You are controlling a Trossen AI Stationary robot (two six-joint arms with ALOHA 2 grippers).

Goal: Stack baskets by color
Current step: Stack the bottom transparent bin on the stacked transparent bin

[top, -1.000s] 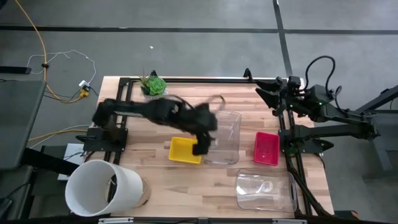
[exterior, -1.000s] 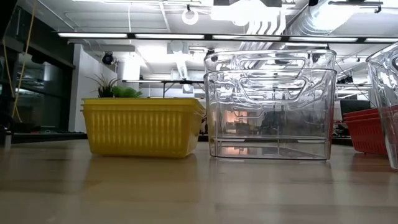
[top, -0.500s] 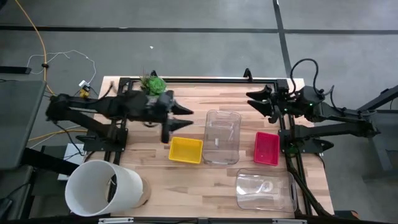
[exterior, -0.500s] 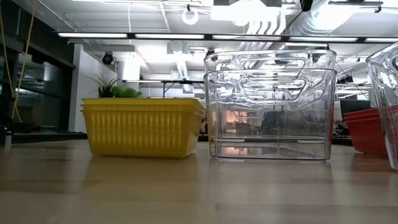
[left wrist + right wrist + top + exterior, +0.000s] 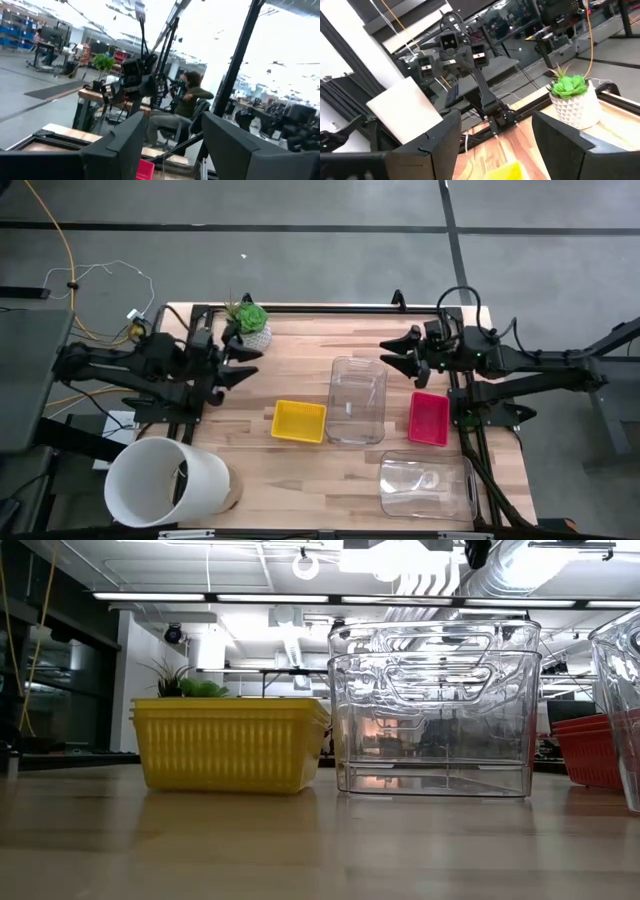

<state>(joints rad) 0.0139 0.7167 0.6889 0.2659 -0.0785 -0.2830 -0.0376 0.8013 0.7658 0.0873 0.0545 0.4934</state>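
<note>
On the table stand a yellow basket [image 5: 299, 421] [image 5: 230, 743], two clear baskets nested one in the other [image 5: 357, 400] [image 5: 432, 710], and a pink-red basket [image 5: 428, 418] [image 5: 590, 752]. Each rests on its base. Another clear basket [image 5: 425, 485] stands near the front edge. My left gripper [image 5: 250, 364] [image 5: 172, 125] hangs open above the table's left side, pointing level toward the middle, with nothing between its fingers. My right gripper [image 5: 388, 355] [image 5: 495, 120] hangs open above the far right, left of its base, facing the left arm, clear of the baskets.
A big white tub [image 5: 165, 483] stands at the near left corner. A small green plant in a white pot [image 5: 248, 320] [image 5: 572, 97] sits at the far left, beside my left gripper. Beyond the table a person [image 5: 182, 102] sits in the room.
My left gripper has drawn back from between the yellow basket and the clear stack toward the table's left edge, tipping up from pointing down to about level. My right gripper has come a little toward the table's middle. The baskets have kept their places.
</note>
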